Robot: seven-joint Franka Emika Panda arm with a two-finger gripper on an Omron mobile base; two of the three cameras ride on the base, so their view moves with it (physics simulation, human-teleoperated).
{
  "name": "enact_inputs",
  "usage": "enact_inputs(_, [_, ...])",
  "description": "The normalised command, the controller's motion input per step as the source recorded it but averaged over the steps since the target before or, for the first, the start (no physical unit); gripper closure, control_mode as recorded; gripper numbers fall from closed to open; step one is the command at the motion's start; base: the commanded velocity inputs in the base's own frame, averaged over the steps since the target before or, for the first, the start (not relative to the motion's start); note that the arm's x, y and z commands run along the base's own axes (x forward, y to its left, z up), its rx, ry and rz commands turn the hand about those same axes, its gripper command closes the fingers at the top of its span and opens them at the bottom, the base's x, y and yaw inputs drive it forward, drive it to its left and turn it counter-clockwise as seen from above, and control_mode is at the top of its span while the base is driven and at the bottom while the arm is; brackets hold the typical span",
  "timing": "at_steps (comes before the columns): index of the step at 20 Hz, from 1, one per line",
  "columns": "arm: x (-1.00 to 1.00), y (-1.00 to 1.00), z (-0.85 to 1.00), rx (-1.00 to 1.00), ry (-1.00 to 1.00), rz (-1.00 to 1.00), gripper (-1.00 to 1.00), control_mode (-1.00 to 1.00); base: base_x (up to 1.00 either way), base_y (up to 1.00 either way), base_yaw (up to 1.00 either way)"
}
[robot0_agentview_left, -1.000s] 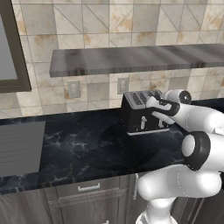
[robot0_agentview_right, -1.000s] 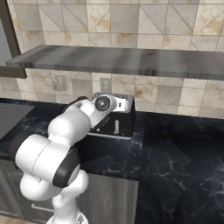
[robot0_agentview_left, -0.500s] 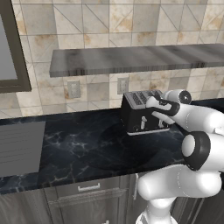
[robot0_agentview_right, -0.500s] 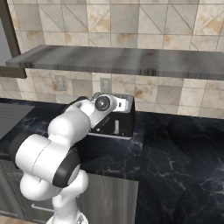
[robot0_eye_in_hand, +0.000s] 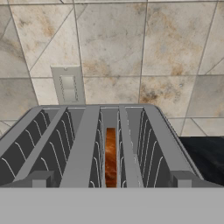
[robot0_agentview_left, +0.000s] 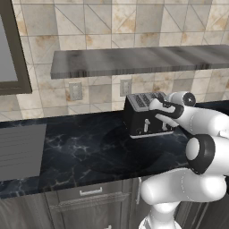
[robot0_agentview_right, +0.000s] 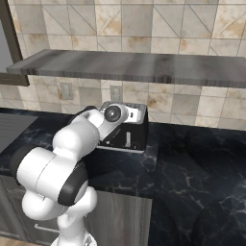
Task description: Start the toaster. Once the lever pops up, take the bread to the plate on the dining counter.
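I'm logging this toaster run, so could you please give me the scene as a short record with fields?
toaster: black box with silver slotted top, on the dark marbled wall countertop
bread: brown slice standing in a middle slot, sunk low
levers: two pale ones on the toaster's front
claw: open, over the front of the toaster, empty
wall: tan tiles with outlets behind the toaster
shelf: grey, above the toaster

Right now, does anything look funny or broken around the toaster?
No, nothing stands out. The toaster stands upright and square on the black countertop by the tiled wall. The bread sits straight down in one slot, only its top edge showing. Nothing looks spilled or cracked.
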Motion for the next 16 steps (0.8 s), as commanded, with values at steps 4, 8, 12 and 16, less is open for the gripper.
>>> enact_inputs(4, [0.00, 0.00, 0.00, 0.00, 0.00, 0.00, -1.00, -1.00, 0.00, 0.00, 0.00])
enact_inputs(8, [0.00, 0.00, 0.00, 0.00, 0.00, 0.00, -1.00, -1.00, 0.00, 0.00, 0.00])
enact_inputs(12, [0.00, 0.00, 0.00, 0.00, 0.00, 0.00, -1.00, -1.00, 0.00, 0.00, 0.00])
enact_inputs(16, [0.00, 0.00, 0.00, 0.00, 0.00, 0.00, -1.00, -1.00, 0.00, 0.00, 0.00])
